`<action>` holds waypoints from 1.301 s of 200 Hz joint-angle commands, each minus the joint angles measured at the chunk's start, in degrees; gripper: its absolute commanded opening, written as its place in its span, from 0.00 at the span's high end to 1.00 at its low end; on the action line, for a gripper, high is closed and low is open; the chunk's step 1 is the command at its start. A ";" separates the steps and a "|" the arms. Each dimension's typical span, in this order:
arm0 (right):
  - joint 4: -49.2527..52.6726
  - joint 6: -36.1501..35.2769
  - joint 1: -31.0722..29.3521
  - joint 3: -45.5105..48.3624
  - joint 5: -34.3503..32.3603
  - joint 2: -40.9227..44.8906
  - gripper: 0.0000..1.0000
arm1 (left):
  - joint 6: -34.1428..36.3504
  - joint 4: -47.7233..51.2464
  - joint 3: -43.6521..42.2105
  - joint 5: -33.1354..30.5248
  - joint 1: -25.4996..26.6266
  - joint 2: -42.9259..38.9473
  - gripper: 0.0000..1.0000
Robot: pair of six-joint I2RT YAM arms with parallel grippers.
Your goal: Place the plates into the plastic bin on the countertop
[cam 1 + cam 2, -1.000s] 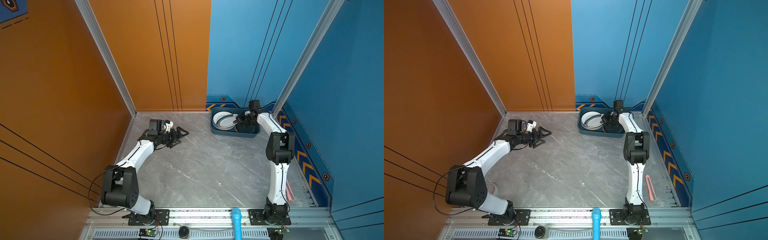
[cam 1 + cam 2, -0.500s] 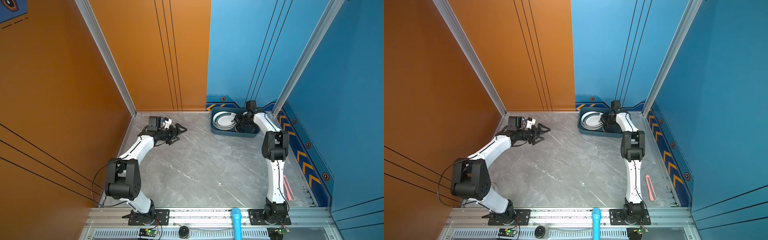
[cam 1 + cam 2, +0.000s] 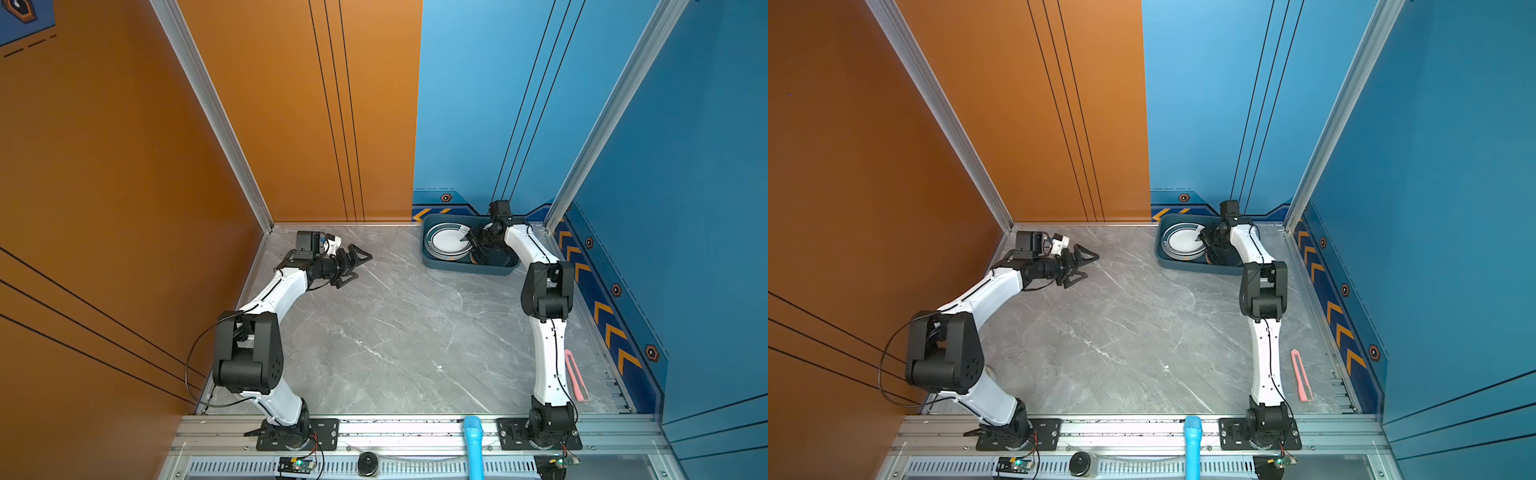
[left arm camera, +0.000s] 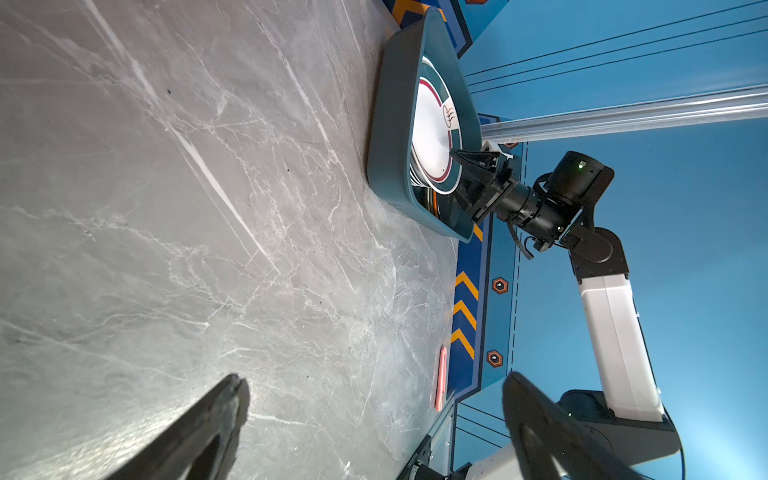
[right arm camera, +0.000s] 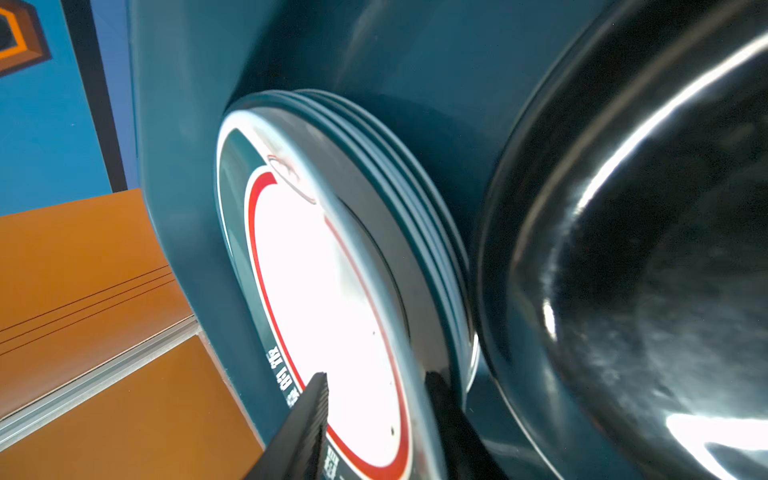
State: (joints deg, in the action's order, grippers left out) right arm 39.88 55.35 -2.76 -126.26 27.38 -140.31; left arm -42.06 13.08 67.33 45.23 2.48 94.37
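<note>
Plates sit in the dark teal-blue plastic bin (image 3: 465,268) (image 3: 1183,266) at the back of the grey marble countertop (image 3: 395,332) (image 3: 1121,340).

In both top views the right gripper (image 3: 468,241) (image 3: 1201,239) reaches into the bin, at the edge of a white round plate with a dark green rim and a red ring (image 3: 445,241) (image 3: 1181,241). This plate lies on top of a pile of plates (image 5: 424,208) in the bin's left half, tipped up a bit on the gripper's side. In the right wrist view the gripper's two fingers (image 5: 307,419) are apart, one over the plate's face and one under its rim (whether they touch it I cannot tell). A shiny black round plate (image 5: 644,249) fills the bin's other half, just beside the pile. The left gripper (image 3: 357,270) (image 3: 1086,270) is well apart from the bin, over the left of the countertop, its fingers spread wide and holding nothing.
</note>
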 commanded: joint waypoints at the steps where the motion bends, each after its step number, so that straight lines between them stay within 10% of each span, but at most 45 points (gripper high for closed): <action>1: 5.76 -1.60 0.31 -4.00 -4.17 0.13 0.58 | -0.74 -1.66 1.49 0.73 -0.63 0.19 0.02; 124: 14.39 -9.87 2.04 -5.93 -9.82 5.08 0.56 | 0.28 -4.33 -2.21 -1.00 -2.43 -2.35 0.02; 161: 16.19 -19.01 1.89 -3.93 -14.59 13.40 0.36 | 7.37 4.36 -3.27 -8.48 -2.66 -5.62 0.02; 179: 16.04 -22.90 1.97 0.94 -17.21 20.05 0.24 | 9.40 6.09 -4.06 -12.50 -2.74 -7.74 0.02; 187: 15.94 -24.99 1.97 3.52 -18.58 24.02 0.00 | 10.17 5.95 -4.76 -14.04 -2.79 -8.66 0.02; 260: -12.42 -36.52 0.90 55.20 -40.07 57.41 0.00 | 21.07 3.75 -18.77 -53.20 -1.84 -20.80 0.02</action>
State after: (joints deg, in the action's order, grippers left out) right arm 40.18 23.90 -1.41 -85.56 -1.89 -86.96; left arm -26.96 19.49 54.35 9.08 0.82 77.78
